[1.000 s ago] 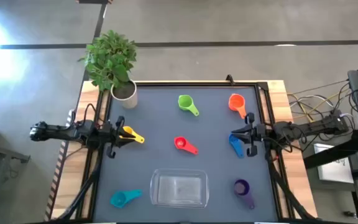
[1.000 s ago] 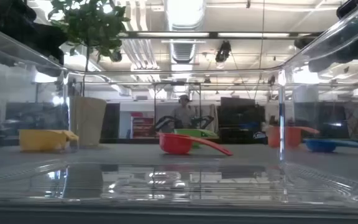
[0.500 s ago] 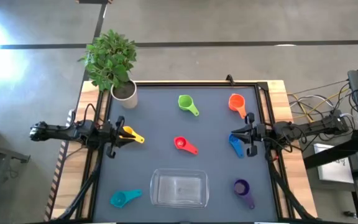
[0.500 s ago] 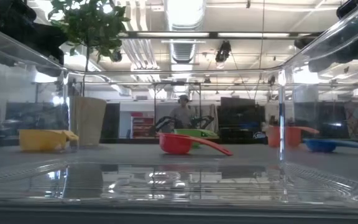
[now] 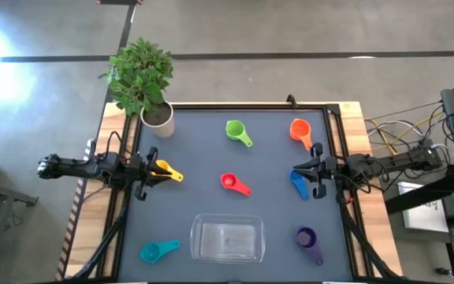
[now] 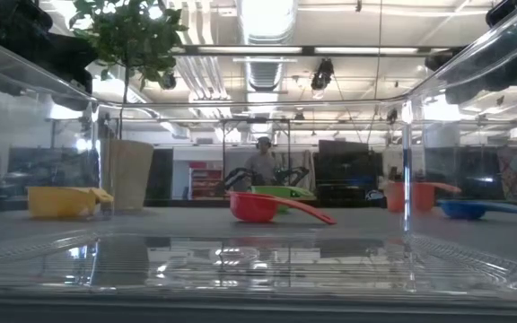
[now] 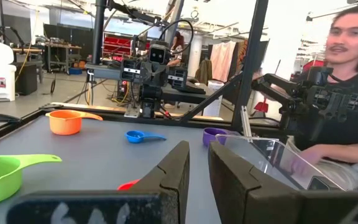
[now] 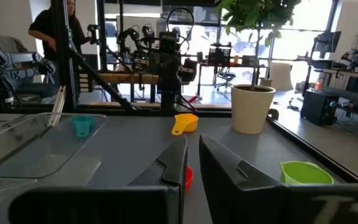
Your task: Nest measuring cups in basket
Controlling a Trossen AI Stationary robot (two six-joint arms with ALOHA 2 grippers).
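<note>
At the table's [image 5: 211, 158] side edges both grippers [image 5: 150, 173] [image 5: 310, 172] stay closed, empty; nothing moved; the basket [image 5: 227, 240] holds no cups.

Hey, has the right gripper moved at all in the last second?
No. In the high view the right gripper sits by the blue cup, just below the orange cup, same as before, shut and empty.

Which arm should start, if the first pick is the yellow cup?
Left, probably. The left tool sits shut right beside the small yellow plastic measuring cup at the table's left edge. The right tool, also shut, is across the table by the blue plastic measuring cup.
</note>
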